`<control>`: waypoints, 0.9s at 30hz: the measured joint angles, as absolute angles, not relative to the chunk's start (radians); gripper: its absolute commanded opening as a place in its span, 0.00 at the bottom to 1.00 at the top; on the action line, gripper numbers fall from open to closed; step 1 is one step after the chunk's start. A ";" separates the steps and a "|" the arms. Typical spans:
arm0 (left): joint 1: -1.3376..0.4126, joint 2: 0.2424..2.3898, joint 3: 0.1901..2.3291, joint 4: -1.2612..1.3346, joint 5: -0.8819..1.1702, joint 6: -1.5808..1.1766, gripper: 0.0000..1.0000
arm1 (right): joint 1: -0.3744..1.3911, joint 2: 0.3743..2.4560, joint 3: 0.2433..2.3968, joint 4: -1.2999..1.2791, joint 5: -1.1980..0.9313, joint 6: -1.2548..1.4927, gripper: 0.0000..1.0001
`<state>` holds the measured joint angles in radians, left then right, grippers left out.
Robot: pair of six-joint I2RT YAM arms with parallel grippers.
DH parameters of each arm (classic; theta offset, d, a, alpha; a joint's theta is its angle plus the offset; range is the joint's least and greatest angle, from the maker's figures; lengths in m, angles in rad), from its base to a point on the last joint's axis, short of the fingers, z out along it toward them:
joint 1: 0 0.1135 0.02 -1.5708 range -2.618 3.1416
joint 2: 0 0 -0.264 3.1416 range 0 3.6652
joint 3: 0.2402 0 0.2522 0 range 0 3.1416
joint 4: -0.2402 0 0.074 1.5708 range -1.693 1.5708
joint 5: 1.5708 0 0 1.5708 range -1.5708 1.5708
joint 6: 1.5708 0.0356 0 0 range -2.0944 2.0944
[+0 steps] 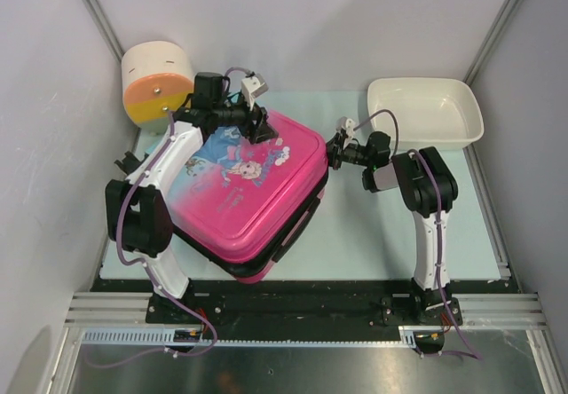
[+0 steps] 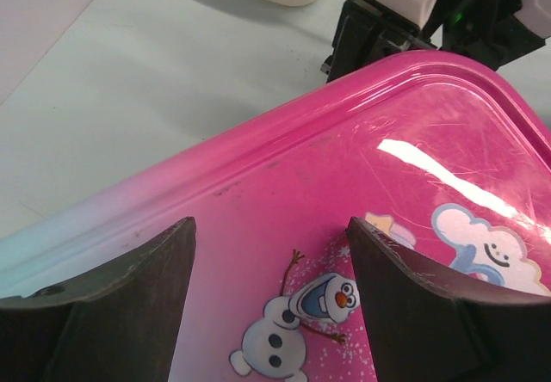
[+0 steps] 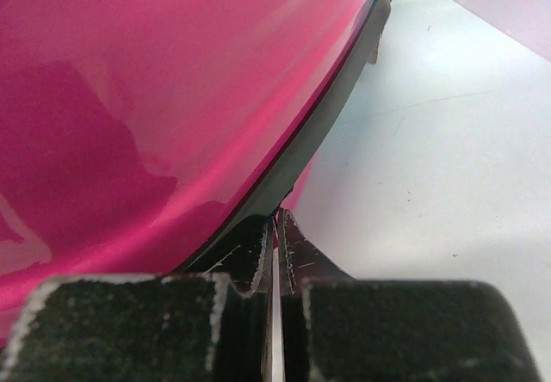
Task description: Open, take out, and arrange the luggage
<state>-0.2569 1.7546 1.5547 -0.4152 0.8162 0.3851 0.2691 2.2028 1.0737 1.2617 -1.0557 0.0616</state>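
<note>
The pink suitcase [image 1: 253, 194] lay closed and flat on the pale table [image 1: 373, 234], turned at an angle between the two arms. The left gripper [image 1: 263, 128] stood over its far edge with the fingers apart, holding nothing. The right gripper [image 1: 335, 152] had its fingers pressed together at the black zip [image 3: 327, 115] on the right side of the case.

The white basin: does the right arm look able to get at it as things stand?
Probably yes. The white basin stands on that arm's own side, with nothing in the way. The right gripper is shut at the edge of the luggage, so it would first have to swing away.
</note>
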 measured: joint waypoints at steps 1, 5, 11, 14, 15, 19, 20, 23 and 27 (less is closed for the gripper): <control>-0.257 1.758 1.555 -0.413 0.819 0.385 0.76 | 0.270 2.212 1.087 1.262 -1.055 0.081 0.00; -0.257 1.774 1.572 -0.409 0.828 0.384 0.83 | 0.271 2.245 1.136 1.262 -1.064 0.135 0.22; -0.257 1.771 1.603 -0.440 0.838 0.368 0.97 | 0.255 2.249 1.161 1.247 -1.004 0.190 0.76; -0.240 1.766 1.637 -0.502 0.814 0.328 0.99 | 0.202 2.230 1.161 1.248 -1.000 0.202 0.81; -0.227 1.762 1.644 -0.522 0.809 0.314 1.00 | 0.183 2.211 1.161 1.240 -1.000 0.189 0.82; -0.101 1.716 1.647 -0.622 0.754 0.252 1.00 | 0.095 2.053 1.161 1.095 -0.984 0.099 0.91; -0.066 1.702 1.643 -0.638 0.738 0.242 1.00 | 0.078 2.012 1.162 1.047 -0.973 0.069 0.93; 0.077 1.630 1.605 -0.690 0.704 0.227 1.00 | 0.038 1.842 1.168 0.775 -0.904 -0.042 0.99; 0.283 1.522 1.584 -0.765 0.657 0.247 1.00 | 0.045 1.634 1.174 0.366 -0.842 -0.130 0.99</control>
<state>0.2832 1.5223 1.5837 -0.7647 0.6567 0.2474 0.0448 1.6344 1.1740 0.3660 -0.8417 -0.1295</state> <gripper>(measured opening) 0.996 0.993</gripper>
